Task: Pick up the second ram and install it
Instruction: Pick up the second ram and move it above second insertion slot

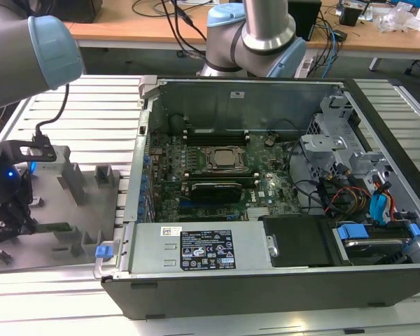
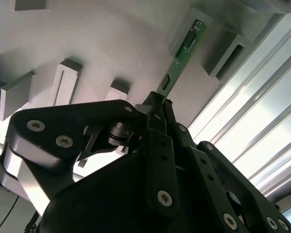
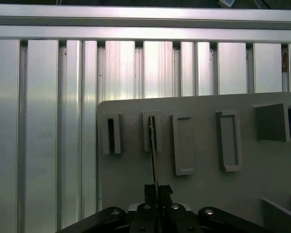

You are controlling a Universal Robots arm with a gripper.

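**A:** Where are we finding the pincer (image 2: 158,104) at this moment?

**B:** We are seeing it sitting close over the grey plate (image 3: 131,174), its fingers (image 2: 157,138) reaching toward a row of slotted blocks.

**A:** How are its jaws standing?

**B:** We are seeing them drawn in almost completely, with only a thin board's thickness between them. They are pinching the near end of the second ram (image 2: 184,48), the narrow green stick with small dark chips.

**A:** And where is the rest of that stick lying?

**B:** It is running straight out ahead of the fingertips. In the first wrist view we are looking at it edge-on, as a thin line. Its far end is sitting in the slot of a holder block (image 3: 146,138) just ahead of the pincer. We cannot tell whether that end is resting on the slot floor or hanging free of it.

**A:** What are we noticing around it?

**B:** A second slotted block (image 3: 116,138) is standing just beside the one with the stick. Past the plate's edge, further ahead of the pincer, the slatted aluminium table (image 3: 48,121) is showing.

**A:** And the machine?

**B:** In the exterior view we are seeing the open computer case (image 1: 266,283) well apart from the pincer, toward the exterior view's right, with its motherboard (image 1: 169,164) lying exposed.
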